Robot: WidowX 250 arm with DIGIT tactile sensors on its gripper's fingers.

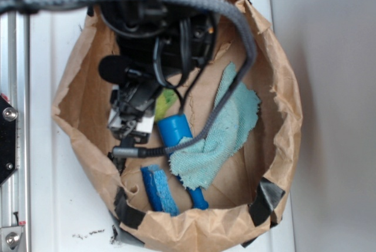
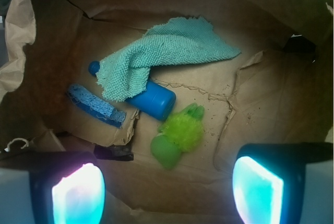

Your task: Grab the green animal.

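The green animal [image 2: 177,136] lies on the floor of a brown paper bag [image 2: 261,93], fuzzy yellow-green body toward the back, smooth lime head toward me. In the exterior view only a sliver of the green animal [image 1: 165,103] shows beside the arm. My gripper [image 2: 168,192] hangs above it, open, its two glowing fingers [image 2: 78,195] wide apart with nothing between them. In the exterior view the gripper [image 1: 130,124] sits low inside the bag's left half, its jaws mostly hidden by the arm.
A teal terry rag [image 2: 162,57] drapes over a blue cylindrical bottle [image 2: 151,100]. A blue sponge [image 2: 95,106] lies left of it. The bag's crumpled walls [image 1: 282,99] ring everything, taped with black patches [image 1: 267,196]. A grey cable [image 1: 235,46] crosses above the bag.
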